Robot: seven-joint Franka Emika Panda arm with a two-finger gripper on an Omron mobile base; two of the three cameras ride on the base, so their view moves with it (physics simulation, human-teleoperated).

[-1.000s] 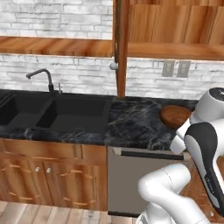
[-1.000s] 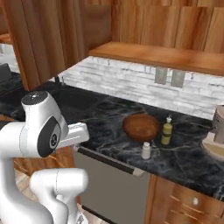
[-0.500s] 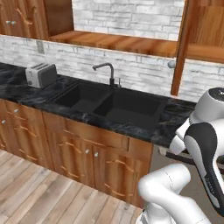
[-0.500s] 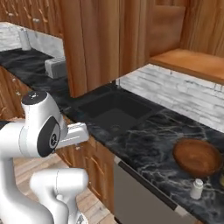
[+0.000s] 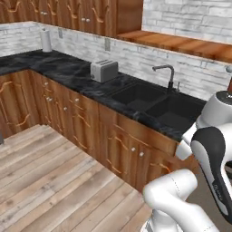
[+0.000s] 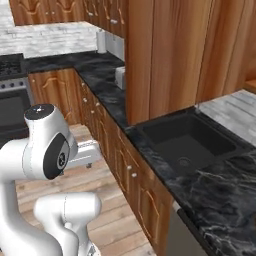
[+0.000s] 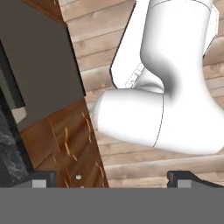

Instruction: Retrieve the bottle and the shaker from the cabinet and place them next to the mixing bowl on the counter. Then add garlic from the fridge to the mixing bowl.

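Note:
The black marble counter point(image 5: 77, 72) runs along the wall, and in the right base view the counter point(image 6: 220, 185) shows beside the sink. Above it hangs the reddish-brown wooden cabinet point(image 5: 181, 43) with its plank shelf; its wide wooden side point(image 6: 165, 55) shows in the right base view. My gripper point(image 7: 111, 178) points down at the floor boards and lower cupboard fronts, open, its fingertips point(image 7: 43, 178) far apart with nothing between them. The bottle, shaker, mixing bowl, garlic and fridge are out of view.
A toaster point(image 5: 104, 70) and a paper towel roll point(image 5: 45, 41) stand on the counter. A black sink point(image 5: 158, 102) with a faucet point(image 5: 168, 74) sits mid-counter. A stove point(image 6: 12, 100) is at far left. Wooden floor point(image 5: 50, 181) lies open before the lower cupboards.
The whole scene has slid right: the base has turned left toward the toaster. Bowl, bottle and shaker have passed out of frame. The gripper stays open.

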